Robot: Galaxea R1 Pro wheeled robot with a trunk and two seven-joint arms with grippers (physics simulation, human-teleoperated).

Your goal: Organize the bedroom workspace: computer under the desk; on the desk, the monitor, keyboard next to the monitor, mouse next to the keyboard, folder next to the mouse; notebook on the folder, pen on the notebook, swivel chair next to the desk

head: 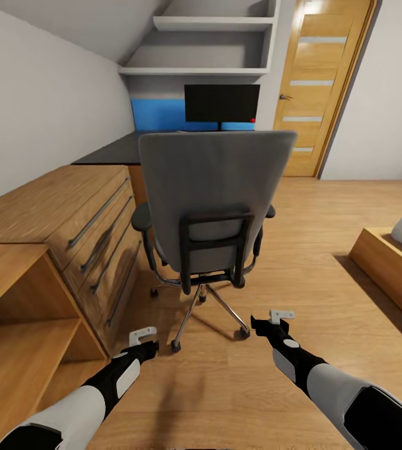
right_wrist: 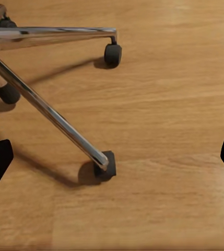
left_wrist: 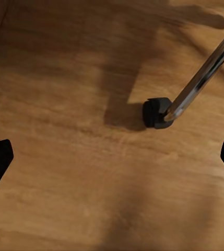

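Head view shows the left pincer (head: 143, 337) and right pincer (head: 281, 317) both spread and empty, low over the wooden floor (head: 301, 262) just behind the swivel chair (head: 216, 187). Judging by this, reaching the chair comes next: come round beside it, since its tall grey back hides the seat and any folder there. It has black armrests and chrome legs on casters, facing the bench (head: 110, 153) with the monitor (head: 221, 103).

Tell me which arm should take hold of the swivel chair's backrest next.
Neither clearly; slight edge to the right. The swivel chair stands between both arms, back toward the robot. The right claw sits a little further forward, under the backrest's right edge; the left claw lies nearer the wooden drawer chest. Both claws are open.
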